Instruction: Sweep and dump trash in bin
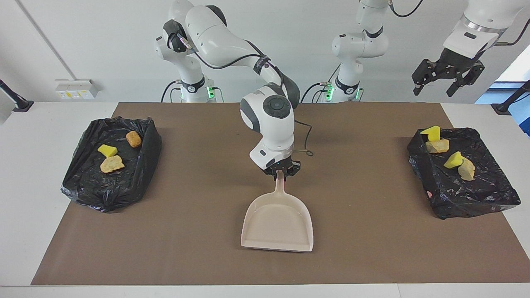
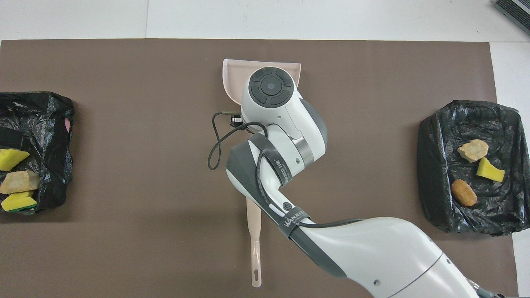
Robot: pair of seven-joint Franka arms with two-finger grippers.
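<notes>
Right, my notes from the remote desk.
Trash: seven scraps (image 1: pixel 112 164), yellow-green sponge, tan bread-like bits, one brown nugget (image 2: pixel 463 192).
Where: all inside two black bag-lined bins (image 1: pixel 136 178), one at each end of the table.
Right gripper (image 1: pixel 281 173): clamped on the beige dustpan (image 1: pixel 277 223) handle, mid-table, well apart from both bins.
Left gripper (image 1: pixel 447 80): raised, spread wide, holding nothing; I see it waiting.

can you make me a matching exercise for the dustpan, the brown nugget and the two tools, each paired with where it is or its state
Things:
1. dustpan
2. brown nugget
3. left tool
4. right tool

Place or state:
a. open, raised in the air at the left arm's end
b. shut on the handle
c. mid-table, nothing in it
d. in the black-lined bin at the right arm's end

Pairs: 1-c, 2-d, 3-a, 4-b
</notes>
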